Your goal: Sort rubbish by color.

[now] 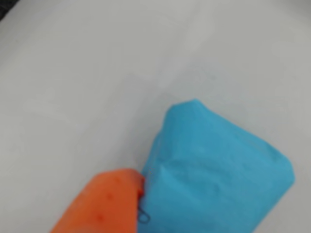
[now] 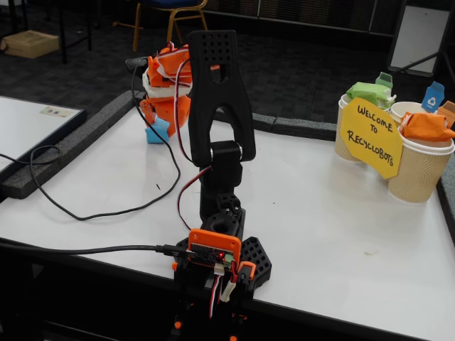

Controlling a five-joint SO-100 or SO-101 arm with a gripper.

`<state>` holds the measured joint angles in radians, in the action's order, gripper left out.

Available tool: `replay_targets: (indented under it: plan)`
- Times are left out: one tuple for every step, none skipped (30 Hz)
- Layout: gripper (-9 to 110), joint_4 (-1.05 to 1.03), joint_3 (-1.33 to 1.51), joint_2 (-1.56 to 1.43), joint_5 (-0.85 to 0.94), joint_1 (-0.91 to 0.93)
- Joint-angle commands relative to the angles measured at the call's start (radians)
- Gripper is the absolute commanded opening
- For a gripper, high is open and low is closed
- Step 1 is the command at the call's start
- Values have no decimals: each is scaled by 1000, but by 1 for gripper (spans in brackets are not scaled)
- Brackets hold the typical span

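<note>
Your white bench [image 2: 341,213] carries the black and orange arm [image 2: 217,142], reaching to the far left edge in the fixed view. At far right stand paper cups [image 2: 416,174] behind a yellow sign [image 2: 371,136]; the green lump [image 2: 368,92] and orange lump [image 2: 425,126] sit on their mouths. Your end effector [image 2: 160,128] grasps the blue lump [image 1: 214,170], an orange finger [image 1: 104,204] pressed against it, just above the bench.
</note>
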<state>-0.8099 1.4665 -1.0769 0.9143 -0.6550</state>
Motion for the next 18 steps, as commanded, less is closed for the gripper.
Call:
replay_targets:
  plan:
    - [0,-2,-92,-23,-18,-11]
    - [0,-14,-104,-25,-18,-11]
    - [0,-37,-129,-28,-18,-9]
    - [0,-64,-156,-34,-18,-9]
    - [0,-89,-181,-51,-18,-8]
    - [0,-104,-193,-77,-18,-6]
    - [0,-118,-195,-117,-18,-5]
    - [0,-137,-195,-161,-18,-5]
    - [0,-163,-190,-210,-18,-3]
    - [0,-189,-181,-261,-18,-3]
    - [0,-210,-166,-313,-18,-3]
    - [0,-232,-147,-370,-18,0]
    - [0,-253,-127,-420,-18,3]
    - [0,-273,-104,-477,-18,11]
    - [0,-290,-80,-528,-18,20]
    - [0,-305,-58,-577,-18,35]
    - [0,-311,-29,-626,-20,55]
    - [0,-311,8,-680,-20,78]
